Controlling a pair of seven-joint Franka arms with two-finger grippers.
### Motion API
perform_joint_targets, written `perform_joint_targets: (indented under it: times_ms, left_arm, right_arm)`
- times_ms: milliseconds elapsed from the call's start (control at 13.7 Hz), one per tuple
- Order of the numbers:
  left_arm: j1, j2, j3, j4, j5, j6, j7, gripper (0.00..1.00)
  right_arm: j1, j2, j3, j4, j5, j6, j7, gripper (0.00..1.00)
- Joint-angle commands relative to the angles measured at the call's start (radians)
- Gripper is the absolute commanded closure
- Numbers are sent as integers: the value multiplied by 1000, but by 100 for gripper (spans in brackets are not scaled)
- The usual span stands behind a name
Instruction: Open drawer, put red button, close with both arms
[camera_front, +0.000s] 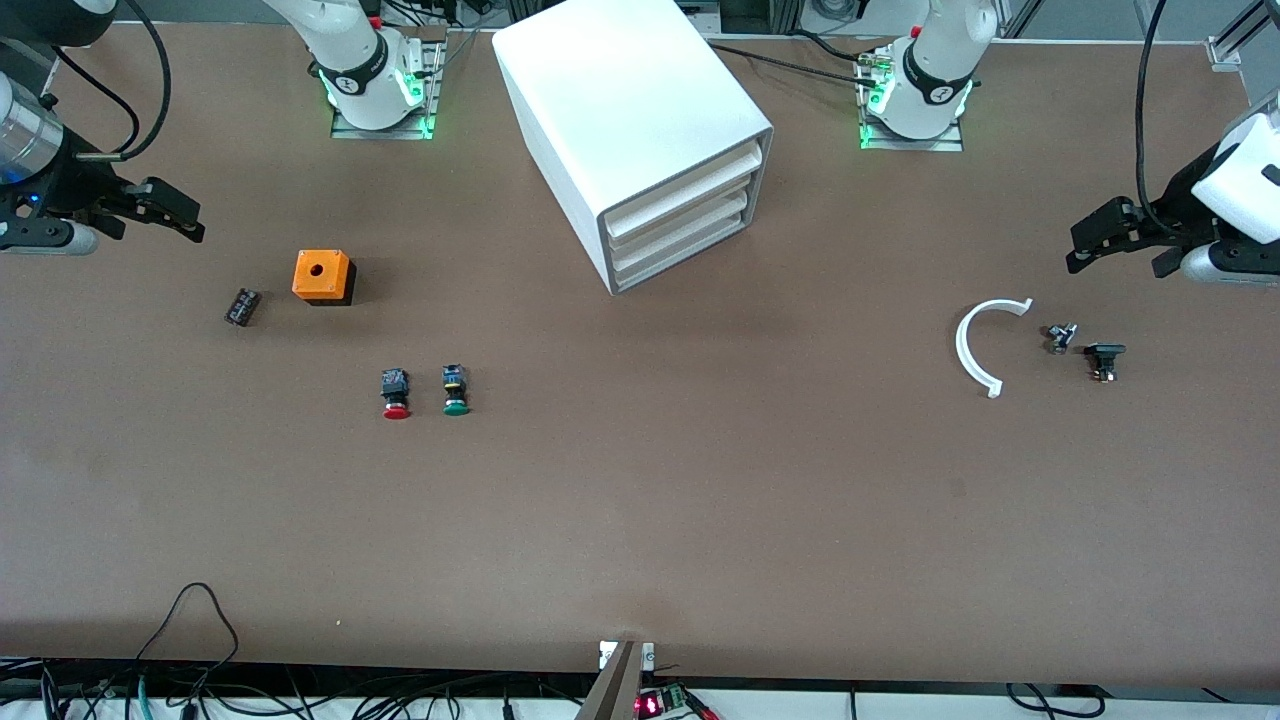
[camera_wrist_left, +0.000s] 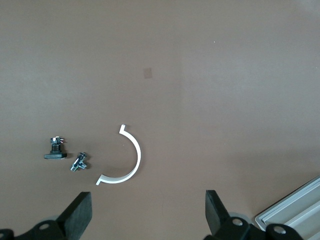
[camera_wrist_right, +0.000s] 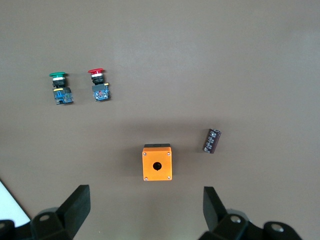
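The red button (camera_front: 396, 393) lies on its side on the brown table, toward the right arm's end and nearer the front camera than the orange box; it also shows in the right wrist view (camera_wrist_right: 99, 85). The white drawer cabinet (camera_front: 640, 120) stands between the two arm bases with its three drawers (camera_front: 685, 228) shut. My right gripper (camera_front: 190, 222) hangs open and empty over the table at its own end, with the orange box under it (camera_wrist_right: 146, 212). My left gripper (camera_front: 1115, 265) hangs open and empty at its own end, over bare table beside a white arc (camera_wrist_left: 148, 215).
A green-capped button (camera_front: 456, 390) lies beside the red one. An orange box (camera_front: 323, 276) with a round hole and a small black cylinder (camera_front: 242, 306) lie under the right gripper. A white arc (camera_front: 985, 345) and two small metal parts (camera_front: 1061, 337) (camera_front: 1104, 360) lie near the left gripper.
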Motion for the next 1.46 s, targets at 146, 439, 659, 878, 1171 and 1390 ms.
perform_joint_targets:
  times_ms: [146,439,659,878,1171,1390]
  left_arm:
    - [1,22,4,41,-25,-21,24,0]
    - [1,24,4,43,-25,-21,26,0]
    - [-3,39,-3,68,-24,-19,23,0]
    - [-9,50,-6,72,-24,-36,15,0]
    - [-25,112,-13,66,-13,-62,15,0]
    - [-32,129,-19,55,-28,-62,18,0]
  right_arm:
    - [-1,-88,-2,-104,-16,45,-1,0]
    - [-1,-82,-4,-95,-14,45,-1,0]
    - [-1,-65,-2,-78,-8,38,-1,0]
    - [-1,-17,-2,-32,7,45,-2,0]
    - [-1,47,-1,-17,9,54,-10,0]
    - [0,112,-1,-14,20,119,-10,0]
